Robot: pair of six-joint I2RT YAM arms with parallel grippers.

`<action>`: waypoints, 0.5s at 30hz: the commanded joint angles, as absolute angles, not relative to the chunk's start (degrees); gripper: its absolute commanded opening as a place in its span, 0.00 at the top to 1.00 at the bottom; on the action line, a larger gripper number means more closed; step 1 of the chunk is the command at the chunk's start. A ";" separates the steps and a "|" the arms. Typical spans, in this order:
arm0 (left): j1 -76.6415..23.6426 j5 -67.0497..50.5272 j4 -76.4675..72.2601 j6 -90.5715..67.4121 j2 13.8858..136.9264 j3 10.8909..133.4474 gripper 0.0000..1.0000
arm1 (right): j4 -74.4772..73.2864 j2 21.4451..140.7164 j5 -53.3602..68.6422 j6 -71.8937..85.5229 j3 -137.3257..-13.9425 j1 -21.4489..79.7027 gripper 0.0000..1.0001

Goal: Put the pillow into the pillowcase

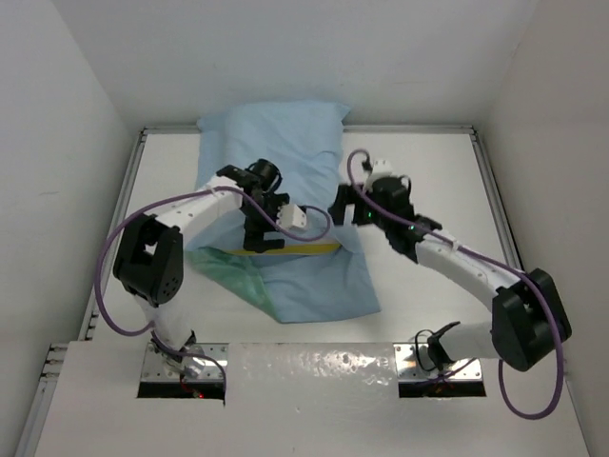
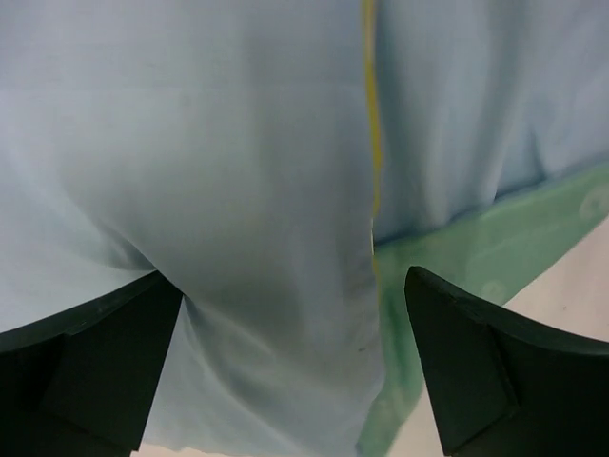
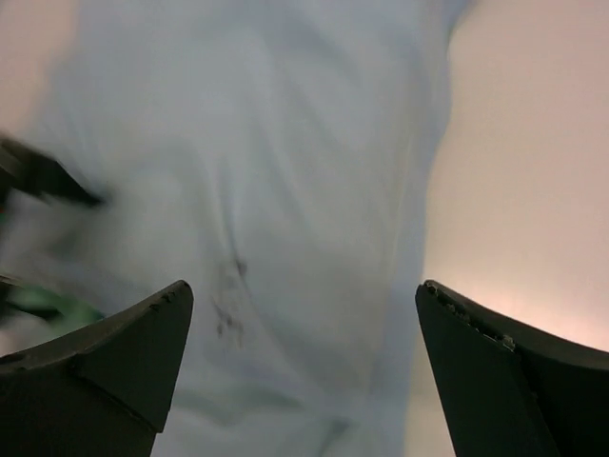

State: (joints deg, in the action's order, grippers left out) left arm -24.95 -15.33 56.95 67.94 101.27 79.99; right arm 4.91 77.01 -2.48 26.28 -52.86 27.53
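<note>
pillowcase (image 1: 285, 152) blue face up on desk (image 1: 428, 181), mint face showing at near left | pillow (image 1: 314, 248) inside, only its yellow edge band showing | left pincer (image 2: 293, 286) spread over that band | right pincer (image 3: 304, 286) spread over blue cloth

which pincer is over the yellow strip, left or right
The left pincer: the pillow's yellow edge band runs between its open fingers, while the right pincer hangs over plain light blue cloth pillowcase.

The pillowcase (image 1: 285, 143) is soft matt blue cloth (green face glossier).
</note>
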 commanded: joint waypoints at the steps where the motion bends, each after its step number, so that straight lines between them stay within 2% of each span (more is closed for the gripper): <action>1: -29.78 -16.96 57.68 72.34 99.40 76.21 0.00 | 5.18 75.86 -5.71 29.26 -40.91 31.54 0.01; 8: -29.88 -9.50 37.73 60.49 101.59 65.22 0.00 | 11.34 77.25 -3.33 40.34 -27.25 32.96 0.01; 9: -29.88 -8.27 34.92 56.90 102.30 64.78 0.04 | 11.60 78.30 -3.95 40.60 -26.20 32.96 0.01; 10: -29.71 -7.91 33.76 54.43 103.09 64.69 0.14 | 11.78 80.57 -5.09 41.48 -25.76 33.05 0.04; 11: -29.53 -7.56 33.05 49.36 104.57 65.04 0.48 | 13.17 81.73 -5.71 41.66 -25.32 32.61 0.08; 12: -29.27 -7.47 32.18 47.04 105.11 65.30 0.64 | 13.88 82.96 -5.80 41.66 -25.75 32.09 0.16; 13: -29.27 -7.64 32.17 44.67 105.47 65.74 0.79 | 14.84 85.49 -4.50 41.66 -26.45 31.21 0.39; 14: -29.18 -7.73 31.82 42.47 105.21 65.83 1.00 | 15.11 87.00 -3.09 41.66 -27.76 30.07 0.49; 15: -28.74 -8.26 31.21 36.53 104.51 66.18 1.00 | 15.29 88.75 -1.42 40.62 -31.95 27.27 0.61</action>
